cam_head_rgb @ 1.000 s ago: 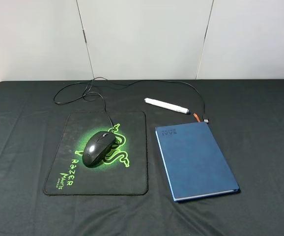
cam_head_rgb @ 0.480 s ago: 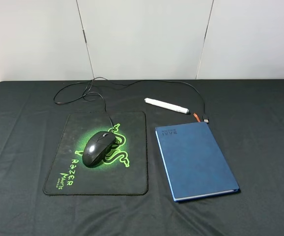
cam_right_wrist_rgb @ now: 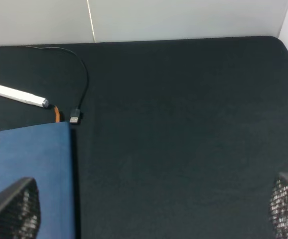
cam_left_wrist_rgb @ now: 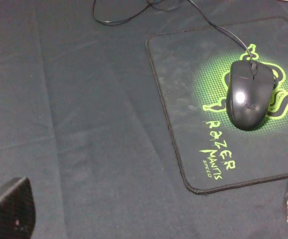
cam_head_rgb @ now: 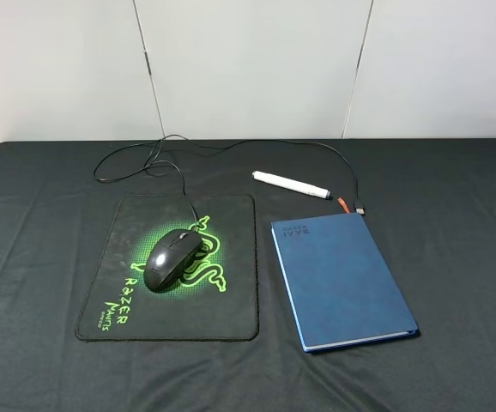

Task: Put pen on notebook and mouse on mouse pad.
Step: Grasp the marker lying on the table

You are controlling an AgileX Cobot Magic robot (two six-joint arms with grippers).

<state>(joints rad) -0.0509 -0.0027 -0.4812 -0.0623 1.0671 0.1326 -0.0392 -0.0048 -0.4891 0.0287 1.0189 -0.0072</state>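
Closest to me, both claws hang spread wide and empty, with only their fingertips showing. The left gripper (cam_left_wrist_rgb: 151, 211) is held back high above the table, away from the mouse pad (cam_left_wrist_rgb: 179, 74), and the right gripper (cam_right_wrist_rgb: 149, 211) is held back as high, away from the notebook (cam_right_wrist_rgb: 24, 164). Neither arm appears in the high view. There, left of centre, the mouse (cam_head_rgb: 171, 257) sits on the pad, so that half looks done. The notebook, right of centre, is bare. Beyond it, upper middle, the pen (cam_head_rgb: 291, 184) lies on the black cloth (cam_head_rgb: 454, 257), not yet placed.
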